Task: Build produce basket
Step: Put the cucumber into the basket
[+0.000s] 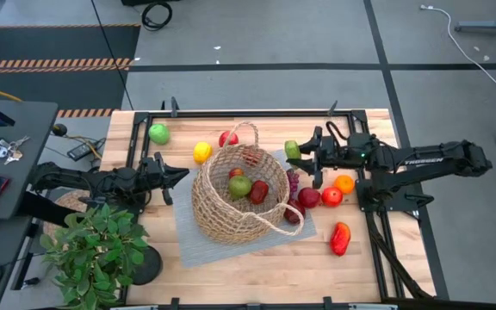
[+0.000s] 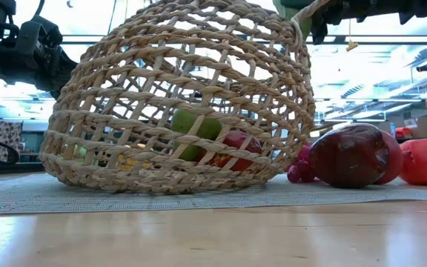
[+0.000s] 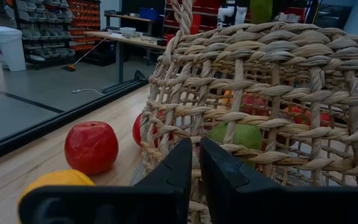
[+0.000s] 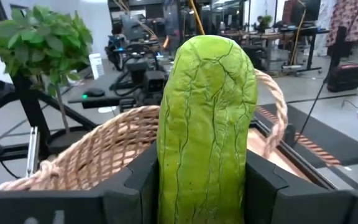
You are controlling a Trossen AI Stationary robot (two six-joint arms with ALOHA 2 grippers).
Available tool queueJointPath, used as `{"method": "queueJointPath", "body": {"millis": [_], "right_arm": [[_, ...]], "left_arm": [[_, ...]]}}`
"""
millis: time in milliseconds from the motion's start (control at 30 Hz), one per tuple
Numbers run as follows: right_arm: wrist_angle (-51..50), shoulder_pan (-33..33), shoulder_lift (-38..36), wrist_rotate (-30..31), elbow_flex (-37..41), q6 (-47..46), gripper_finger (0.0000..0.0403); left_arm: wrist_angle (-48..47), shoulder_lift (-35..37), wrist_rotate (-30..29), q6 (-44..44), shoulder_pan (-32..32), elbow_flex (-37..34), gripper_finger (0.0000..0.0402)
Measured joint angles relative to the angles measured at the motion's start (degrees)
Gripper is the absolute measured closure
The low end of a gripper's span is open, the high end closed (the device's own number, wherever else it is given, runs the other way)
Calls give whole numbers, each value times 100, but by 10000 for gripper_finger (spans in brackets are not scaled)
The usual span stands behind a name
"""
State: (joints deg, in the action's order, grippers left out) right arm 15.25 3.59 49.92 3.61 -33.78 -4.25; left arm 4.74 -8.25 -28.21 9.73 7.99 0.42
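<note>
The tan wicker basket [image 1: 231, 207] stands on a grey mat [image 1: 188, 241] at mid-table, with a green pear [image 1: 240, 185] and red pieces [image 1: 258, 191] inside. My right gripper [image 1: 294, 153] hangs just past the basket's far right rim, holding a green, veined piece of produce [image 4: 207, 112]. My left gripper [image 1: 185, 175] is shut, level, its tips [image 3: 194, 165] right at the basket's left wall [image 3: 241, 112]. Loose produce lies around: a green apple [image 1: 158, 133], a lemon [image 1: 201, 151], a red apple [image 1: 228, 138]. My right gripper pinches the green piece's two sides [image 4: 166, 180] between its two fingers [image 4: 138, 183], low on the piece. The fingers come level from the table's right. The piece stands upright in the hold, lifted clear of the table. My left gripper: I cannot tell whether its tips touch the wicker.
Red apples [image 1: 308, 197], an orange [image 1: 344, 183], purple grapes [image 1: 293, 182] and a red pepper [image 1: 340, 238] lie right of the basket. A leafy potted plant [image 1: 93, 250] stands at the near left corner. The basket's looped handles [image 1: 246, 129] stick out.
</note>
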Motion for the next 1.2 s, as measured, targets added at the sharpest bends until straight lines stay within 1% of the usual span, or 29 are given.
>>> {"method": "queueJointPath", "body": {"millis": [133, 267, 500, 633, 833, 967, 1067, 1167, 1200], "right_arm": [[64, -226, 184, 293, 0, 101, 240], [421, -272, 341, 390, 0, 259, 240], [864, -272, 312, 36, 0, 625, 240], [876, -251, 278, 30, -1, 850, 240], [1141, -222, 648, 82, 123, 1320, 240], [1427, -165, 957, 28, 149, 1949, 240], [1914, -24, 1149, 17, 155, 2404, 240], [1926, 145, 1216, -39, 157, 2517, 240], [2104, 212, 1269, -73, 160, 2520, 240]], "left_arm": [[1, 0, -2, 1, 0, 0, 365], [2, 0, -2, 1, 1, 0, 369], [2, 1, -2, 1, 1, 0, 363], [2, 0, -2, 1, 0, 1, 362], [0, 0, -2, 1, 2, 0, 369], [2, 2, -2, 1, 2, -2, 367], [1, 1, -2, 1, 1, -2, 363], [2, 0, -2, 1, 0, 0, 361], [1, 1, -2, 1, 1, -1, 362]]}}
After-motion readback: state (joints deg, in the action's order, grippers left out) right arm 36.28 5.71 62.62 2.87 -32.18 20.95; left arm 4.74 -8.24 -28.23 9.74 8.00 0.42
